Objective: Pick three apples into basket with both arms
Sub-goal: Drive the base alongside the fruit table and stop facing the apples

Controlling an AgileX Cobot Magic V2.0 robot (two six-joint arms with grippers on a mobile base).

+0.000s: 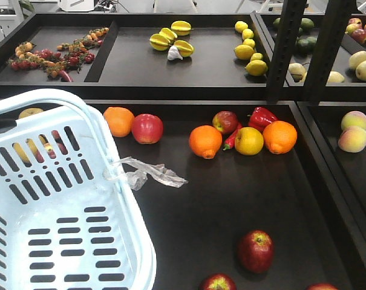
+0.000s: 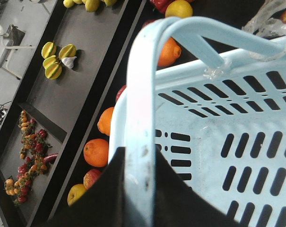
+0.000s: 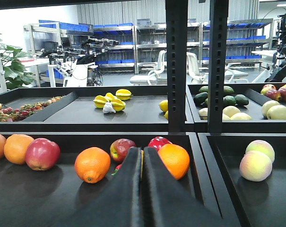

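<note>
The basket (image 1: 43, 99) hangs below the left claw (image 2: 139, 158), which is clamped on its handle (image 2: 142, 94), probably to bring it near the fruit. The apples (image 1: 256, 251) lie on the desk (image 1: 219, 205) to that claw's right, outside the basket. The right claw (image 3: 142, 152) is narrow and empty.

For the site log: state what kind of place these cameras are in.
Probably a lab mock-up of a grocery produce section: black display trays hold loose oranges and apples, a white shopping basket is close by, and behind stand metal shelves of blue bins and office chairs.
</note>
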